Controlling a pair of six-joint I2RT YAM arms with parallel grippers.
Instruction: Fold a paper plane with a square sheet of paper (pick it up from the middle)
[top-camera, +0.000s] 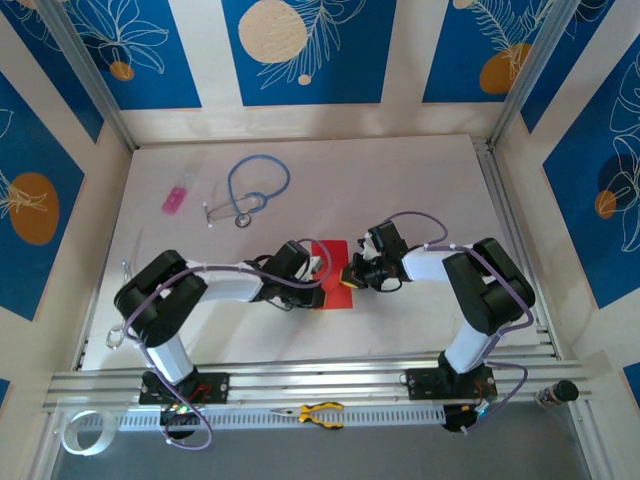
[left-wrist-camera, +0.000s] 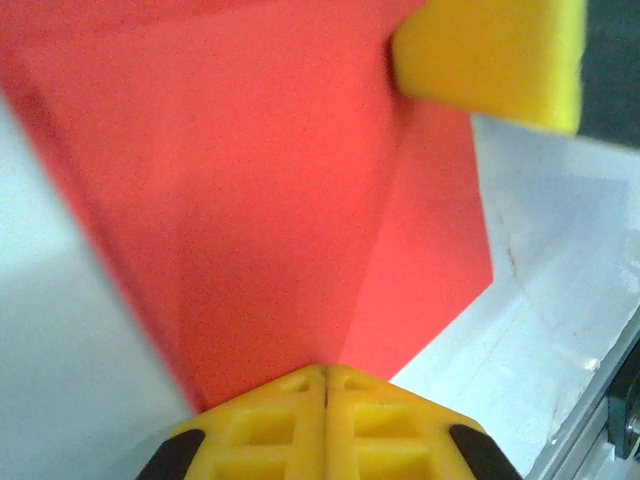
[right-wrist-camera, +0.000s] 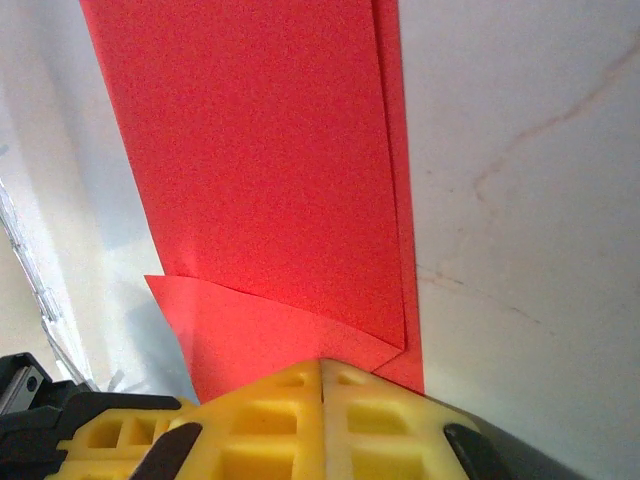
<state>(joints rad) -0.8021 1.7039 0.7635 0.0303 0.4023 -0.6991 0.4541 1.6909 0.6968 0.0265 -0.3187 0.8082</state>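
The red sheet (top-camera: 333, 258) lies in the middle of the white worktop (top-camera: 400, 180), between our two pincers. It is partly folded. In the right wrist view, one layer of the sheet (right-wrist-camera: 260, 150) lies over another. A thin strip of the lower layer shows along its right edge, and a flap edge crosses just ahead of the fingertips. In the left wrist view, a crease in the sheet (left-wrist-camera: 260, 200) runs up from the fingertips.

Our left pincer (top-camera: 318, 270) is at the sheet's left side. Its yellow tips (left-wrist-camera: 325, 378) are nearly together, right at the paper. Our right pincer (top-camera: 350, 275) is at the right side with its tips (right-wrist-camera: 322, 368) also nearly together at the paper's near edge. We cannot tell whether either one actually pinches the sheet. One yellow finger (left-wrist-camera: 490, 60) of the right pincer shows over the sheet's right edge in the left wrist view.

Further back on the worktop lie a blue stethoscope (top-camera: 258, 188) and, to its left, a small pink item (top-camera: 175, 200). Yellow-handled pliers (top-camera: 322, 413) rest on the rail between the arm bases.
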